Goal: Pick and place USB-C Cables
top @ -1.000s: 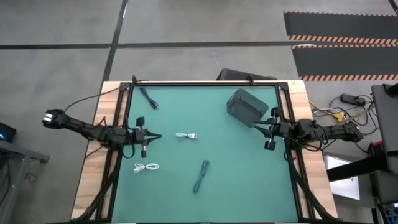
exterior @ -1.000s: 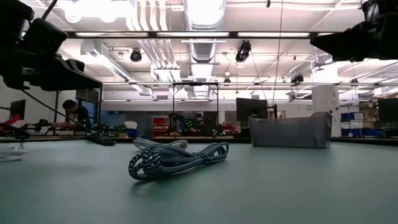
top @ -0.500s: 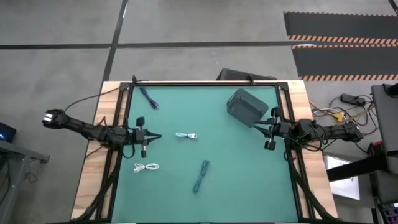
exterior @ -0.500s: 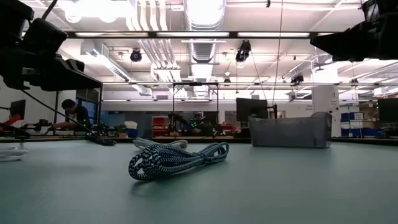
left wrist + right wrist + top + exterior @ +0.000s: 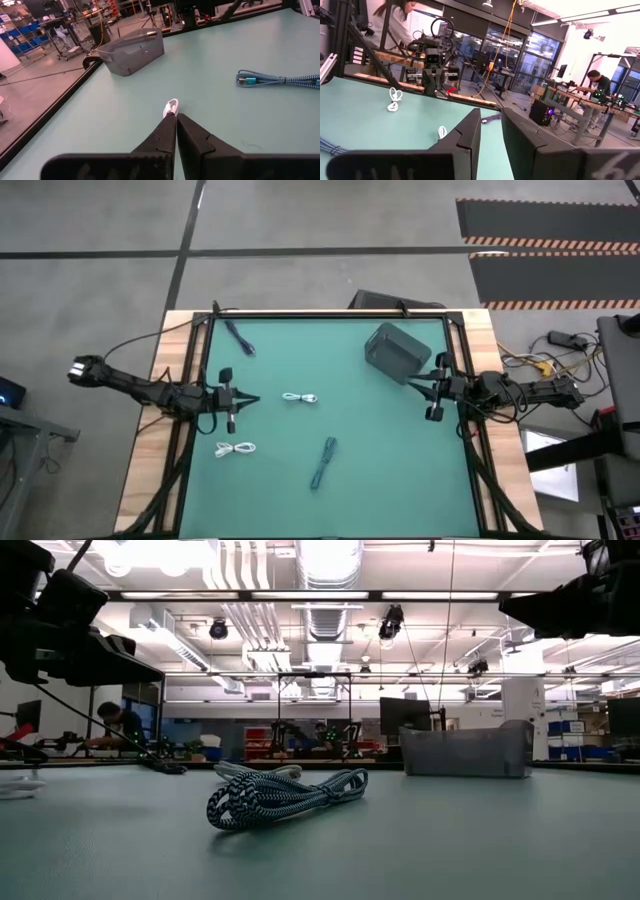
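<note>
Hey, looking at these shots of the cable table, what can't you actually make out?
- Inside of the grey bin: high view too small, low and left wrist views show only its walls.
- Dark blue cable: connector ends too small in the high view.
- White cable: left wrist view, partly hidden behind the shut left gripper.
- Teal cable: cut off by the right wrist view's edge.

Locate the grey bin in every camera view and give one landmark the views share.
High view: grey bin at the mat's far right corner, beside the right gripper.
Low view: grey bin right of centre, at the table's far edge.
Left wrist view: grey bin at the far edge, beyond the left gripper.
Right wrist view: not in it.
Shared landmark: the teal cable.
</note>
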Controlling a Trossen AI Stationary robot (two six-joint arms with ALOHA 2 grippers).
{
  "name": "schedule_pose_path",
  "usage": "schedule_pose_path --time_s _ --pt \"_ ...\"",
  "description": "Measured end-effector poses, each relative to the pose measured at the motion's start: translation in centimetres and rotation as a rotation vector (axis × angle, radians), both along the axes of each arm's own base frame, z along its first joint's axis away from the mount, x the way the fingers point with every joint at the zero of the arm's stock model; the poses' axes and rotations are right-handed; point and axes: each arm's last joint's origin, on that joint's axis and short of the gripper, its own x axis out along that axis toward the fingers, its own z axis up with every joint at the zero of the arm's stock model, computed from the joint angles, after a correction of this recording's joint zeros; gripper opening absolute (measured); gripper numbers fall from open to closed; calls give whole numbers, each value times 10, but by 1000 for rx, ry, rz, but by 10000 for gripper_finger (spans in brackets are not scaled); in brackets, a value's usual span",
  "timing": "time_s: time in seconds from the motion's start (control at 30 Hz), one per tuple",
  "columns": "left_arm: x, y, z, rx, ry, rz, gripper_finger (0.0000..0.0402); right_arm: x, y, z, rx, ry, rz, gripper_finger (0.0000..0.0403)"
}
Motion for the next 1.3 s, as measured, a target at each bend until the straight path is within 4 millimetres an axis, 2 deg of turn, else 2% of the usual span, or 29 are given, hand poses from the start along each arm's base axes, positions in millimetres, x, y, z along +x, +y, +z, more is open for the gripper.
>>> schedule_pose_path --time_s 0.4,0.6,0.73,0.9,1.3 --pt "0 0 0 29 10 -7 0 0 0 2 -10 -19 -1 68" --pt "1 1 3 170 5 -15 0 -1 0 6 176 -96 31 68" --pt "2 0 10 56 -90 10 0 -1 0 6 259 -100 44 68" --pt "3 0 16 -172 -197 53 0 -1 0 6 234 -96 40 68" --pt "3 0 34 -223 -369 51 0 -1 0 7 210 -103 37 68"
